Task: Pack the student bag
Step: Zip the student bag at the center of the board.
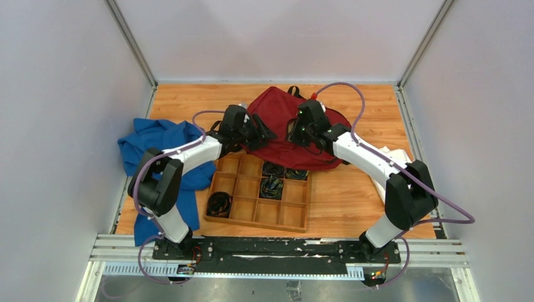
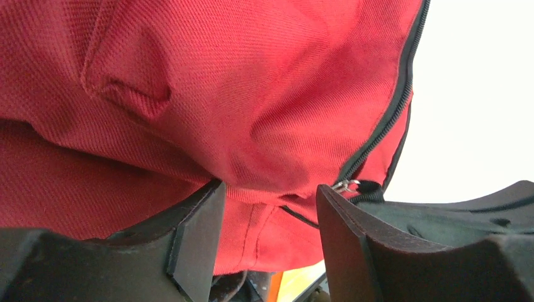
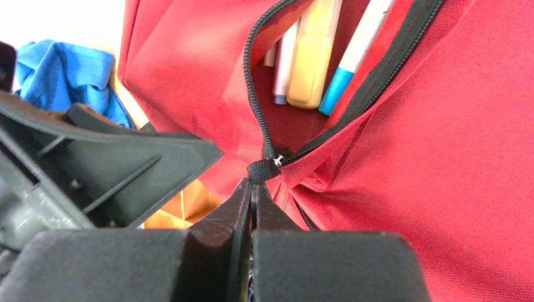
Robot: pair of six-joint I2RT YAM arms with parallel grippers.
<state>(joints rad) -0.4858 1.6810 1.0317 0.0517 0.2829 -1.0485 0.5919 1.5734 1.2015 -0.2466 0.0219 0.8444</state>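
Note:
The dark red student bag (image 1: 277, 113) lies at the back middle of the table. My left gripper (image 1: 261, 133) is at its left edge; in the left wrist view the gripper (image 2: 269, 189) stands open with a fold of the bag (image 2: 252, 94) between the fingers and a metal zipper slider (image 2: 346, 185) by the right fingertip. My right gripper (image 1: 296, 135) is on the bag's front. In the right wrist view that gripper (image 3: 253, 185) is shut on the black zipper pull (image 3: 257, 170) of a pocket that stands open, with several pens (image 3: 312, 56) inside.
A blue cloth (image 1: 160, 151) lies at the left by the left arm. A wooden compartment tray (image 1: 252, 223) with coiled black cables sits in front of the bag. White papers (image 1: 397, 157) lie under the right arm.

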